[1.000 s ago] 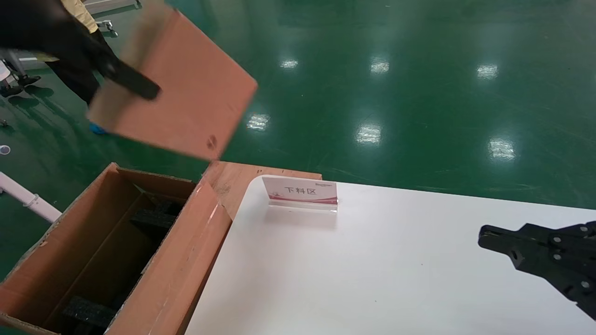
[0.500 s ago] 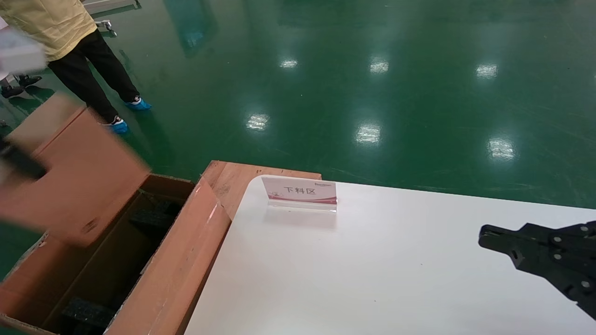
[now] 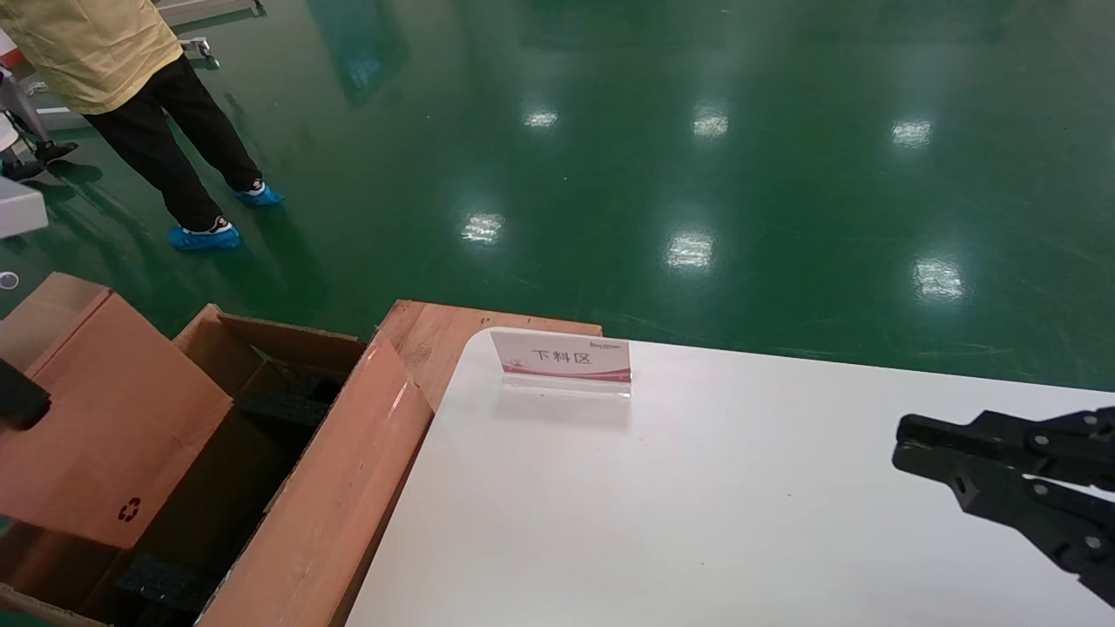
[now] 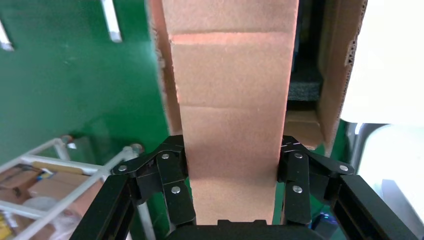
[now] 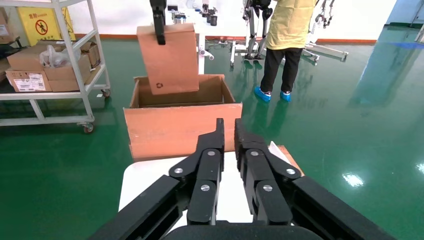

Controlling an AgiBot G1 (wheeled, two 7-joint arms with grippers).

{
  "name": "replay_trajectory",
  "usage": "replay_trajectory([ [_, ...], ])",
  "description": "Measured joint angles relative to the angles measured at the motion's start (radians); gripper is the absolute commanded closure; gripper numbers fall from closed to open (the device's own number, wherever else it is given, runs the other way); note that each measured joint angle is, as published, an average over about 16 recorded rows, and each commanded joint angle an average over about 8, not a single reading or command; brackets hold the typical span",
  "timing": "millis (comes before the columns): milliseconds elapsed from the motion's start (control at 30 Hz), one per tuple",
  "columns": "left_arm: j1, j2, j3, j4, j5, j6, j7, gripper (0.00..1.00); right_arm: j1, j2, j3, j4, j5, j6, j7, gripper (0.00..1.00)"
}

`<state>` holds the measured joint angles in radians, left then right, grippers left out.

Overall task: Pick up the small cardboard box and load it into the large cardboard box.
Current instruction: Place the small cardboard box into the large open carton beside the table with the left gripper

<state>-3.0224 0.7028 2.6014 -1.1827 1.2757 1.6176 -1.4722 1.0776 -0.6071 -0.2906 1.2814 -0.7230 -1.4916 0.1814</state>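
The small cardboard box (image 3: 113, 435), flat and reddish-brown with a dark recycling mark near its lower corner, hangs tilted over the near end of the large cardboard box (image 3: 348, 453). Its lower edge dips into that opening. My left gripper (image 4: 231, 155) is shut on the small cardboard box's (image 4: 230, 100) broad faces from above; only a dark finger (image 3: 17, 405) shows at the head view's left edge. Black foam blocks (image 3: 287, 405) lie inside the large carton. My right gripper (image 3: 910, 440) hovers shut and idle over the white table's right side.
The white table (image 3: 697, 488) carries a small red-and-white sign (image 3: 562, 357) near its far left corner. A wooden board (image 3: 435, 335) lies between table and carton. A person in yellow (image 3: 113, 52) stands beyond the carton. A shelf trolley (image 5: 50, 65) is nearby.
My left gripper has swung the small box down and to the left, from high above the floor to over the large carton's opening. The right gripper has barely moved.
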Motion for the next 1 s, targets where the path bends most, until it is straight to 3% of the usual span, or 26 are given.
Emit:
replay_trajectory([
  [533, 0.110, -0.191, -0.120, -0.112, 0.139, -0.055, -0.133, 1.00, 0.000, 0.000, -0.001, 0.000, 0.001, 0.000, 0.000, 0.00],
  [1000, 0.181, -0.229, -0.158, -0.129, 0.224, -0.067, -0.149, 1.00, 0.000, 0.001, -0.002, 0.000, 0.001, 0.001, -0.001, 0.00],
])
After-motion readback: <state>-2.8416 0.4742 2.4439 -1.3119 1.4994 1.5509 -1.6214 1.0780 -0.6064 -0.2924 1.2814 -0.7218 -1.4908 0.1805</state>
